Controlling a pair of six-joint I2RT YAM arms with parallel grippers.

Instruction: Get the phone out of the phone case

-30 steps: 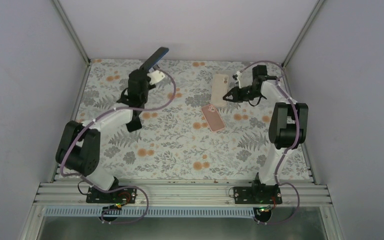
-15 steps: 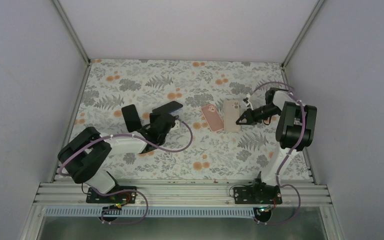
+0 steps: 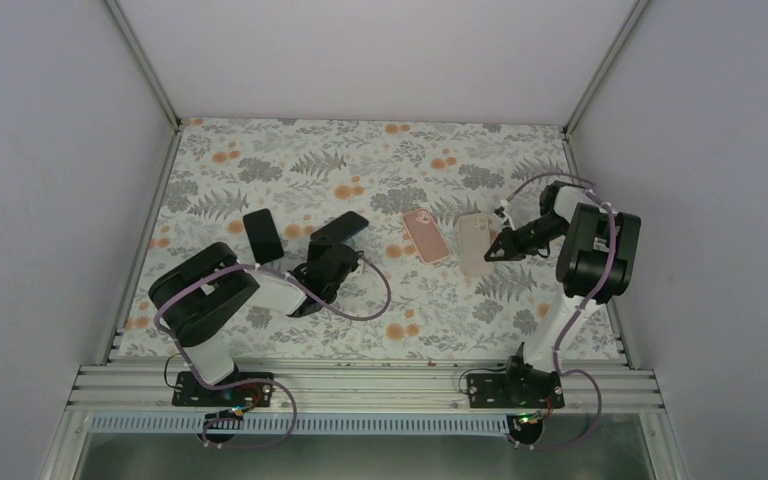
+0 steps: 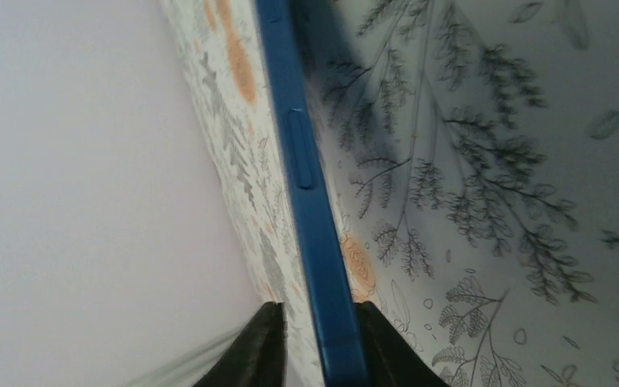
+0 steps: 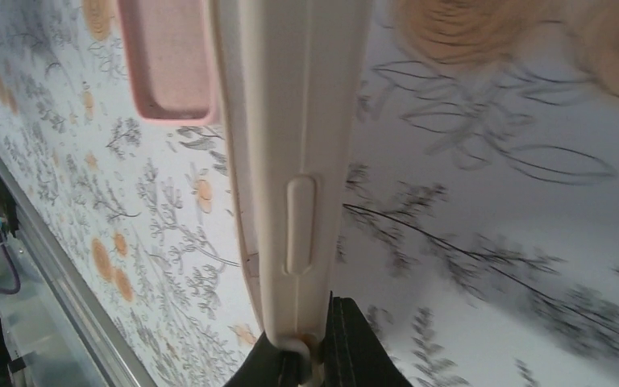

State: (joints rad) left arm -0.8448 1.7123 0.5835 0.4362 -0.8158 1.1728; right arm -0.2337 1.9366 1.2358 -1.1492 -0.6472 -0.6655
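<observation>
A dark phone with a blue edge [image 3: 340,228] sits between the fingers of my left gripper [image 3: 328,248], low over the flowered mat left of centre. In the left wrist view the blue edge [image 4: 310,201] touches one finger, and a slim gap separates it from the other finger [image 4: 267,339], so the jaws stand slightly open. My right gripper [image 3: 491,249] is shut on the end lip of a cream phone case [image 3: 475,243], which lies just right of a pink case [image 3: 426,235]. The right wrist view shows the cream case [image 5: 290,121] pinched at my right gripper [image 5: 310,339], with the pink case [image 5: 169,56] beyond.
A black slab [image 3: 263,235] lies flat on the mat just left of the left gripper. White walls close in the mat on the left, back and right. An aluminium rail [image 3: 360,385] runs along the near edge by the arm bases.
The left arm came down from the back of the mat with the blue-edged phone, and its jaws have eased apart. The right gripper carried the cream case nearer, to the right of the pink case.
</observation>
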